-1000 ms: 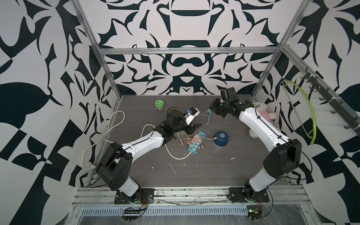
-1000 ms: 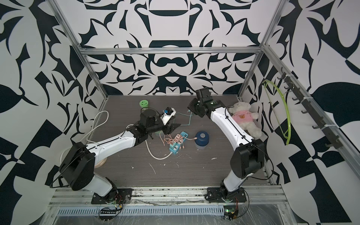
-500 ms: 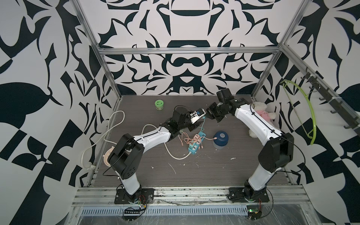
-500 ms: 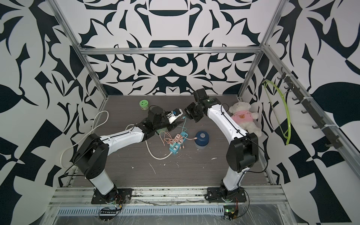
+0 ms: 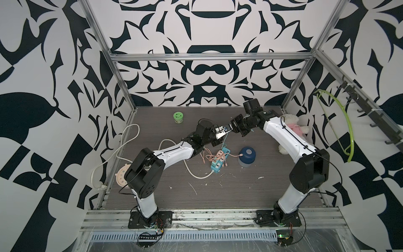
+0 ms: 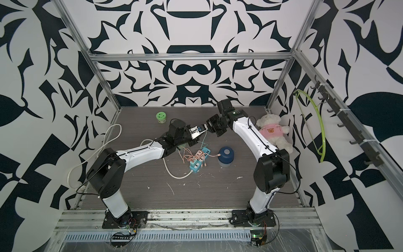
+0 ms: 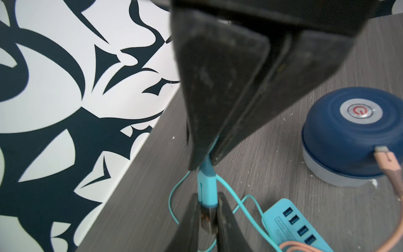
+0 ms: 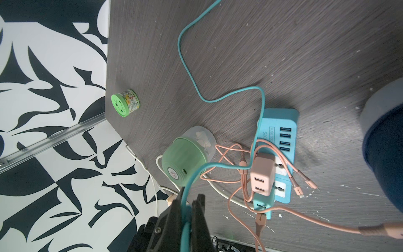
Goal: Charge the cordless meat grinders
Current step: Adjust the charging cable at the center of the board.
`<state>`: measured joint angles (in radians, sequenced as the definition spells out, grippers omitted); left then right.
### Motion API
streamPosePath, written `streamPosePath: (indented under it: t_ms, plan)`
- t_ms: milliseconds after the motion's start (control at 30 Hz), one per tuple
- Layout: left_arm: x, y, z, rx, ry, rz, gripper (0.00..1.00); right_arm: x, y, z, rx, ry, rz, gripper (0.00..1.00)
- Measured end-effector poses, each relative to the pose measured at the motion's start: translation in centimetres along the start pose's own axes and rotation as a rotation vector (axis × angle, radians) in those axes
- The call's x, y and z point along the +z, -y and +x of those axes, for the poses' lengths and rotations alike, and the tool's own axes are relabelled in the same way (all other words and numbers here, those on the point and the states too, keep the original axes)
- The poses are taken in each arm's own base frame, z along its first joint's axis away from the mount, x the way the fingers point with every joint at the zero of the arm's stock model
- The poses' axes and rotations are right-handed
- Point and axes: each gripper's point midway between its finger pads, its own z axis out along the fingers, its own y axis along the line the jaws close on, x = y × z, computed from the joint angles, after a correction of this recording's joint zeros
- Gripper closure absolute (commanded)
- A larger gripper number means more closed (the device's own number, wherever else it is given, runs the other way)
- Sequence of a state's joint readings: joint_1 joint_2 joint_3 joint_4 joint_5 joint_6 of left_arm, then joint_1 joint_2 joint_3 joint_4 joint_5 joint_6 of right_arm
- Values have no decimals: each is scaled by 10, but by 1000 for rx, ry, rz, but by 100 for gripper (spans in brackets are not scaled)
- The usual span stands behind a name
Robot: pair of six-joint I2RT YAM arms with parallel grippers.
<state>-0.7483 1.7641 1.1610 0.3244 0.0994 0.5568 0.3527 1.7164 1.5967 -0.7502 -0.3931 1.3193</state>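
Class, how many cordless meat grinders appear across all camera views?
2. The dark blue grinder stands beside the power strip; the mint green grinder sits near the pink adapter, seen only in the right wrist view.

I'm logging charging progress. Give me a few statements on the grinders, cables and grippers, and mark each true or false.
1. A pink cable is plugged into the dark blue grinder. True.
2. The teal plug sits in the mint green grinder. False: the left gripper holds it, apart from that grinder.
3. The right gripper is open. False: it is shut on the teal cable.
4. The green jar stands apart from the cables. True.
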Motion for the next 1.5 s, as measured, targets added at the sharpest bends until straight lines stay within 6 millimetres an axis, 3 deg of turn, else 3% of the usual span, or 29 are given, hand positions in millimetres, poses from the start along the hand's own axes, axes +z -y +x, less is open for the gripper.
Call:
streamPosePath:
  t_ms: [100, 233, 300, 367, 467, 567, 667, 800, 967, 1100, 1400, 1500]
  plan:
    - [1, -3, 1, 25, -11, -24, 100, -2, -2, -1, 1, 6, -16, 99]
    - [2, -4, -2, 31, -9, -34, 100, -6, -4, -3, -25, 18, -46, 69]
    - [2, -2, -2, 12, -12, -18, 100, -14, -9, -8, -103, 41, -94, 49]
    - [1, -1, -3, -28, -8, 14, 100, -28, -14, -13, -230, 75, -146, 44]
    - [-3, 0, -8, -133, 18, 107, 100, -59, -25, -26, -493, 158, -234, 45]
    - [-10, -4, -13, -249, 52, 195, 100, -81, -29, -24, -825, 200, -300, 46]
    - [-20, -6, -20, -362, 91, 294, 100, -81, -14, -5, -1163, 185, -324, 44]
    - [-32, -3, -31, -463, 127, 413, 100, -73, 1, 19, -1447, 92, -367, 43]
    - [-41, 5, -51, -507, 171, 525, 100, -64, -1, 27, -1577, -27, -409, 48]
    - [-44, 12, -54, -534, 171, 581, 100, -55, 2, 30, -1585, -91, -443, 55]
    - [-43, 19, -52, -567, 165, 643, 100, -67, -9, 46, -1593, -132, -564, 73]
    - [-44, 20, -55, -564, 174, 654, 100, -68, -8, 47, -1590, -143, -577, 74]
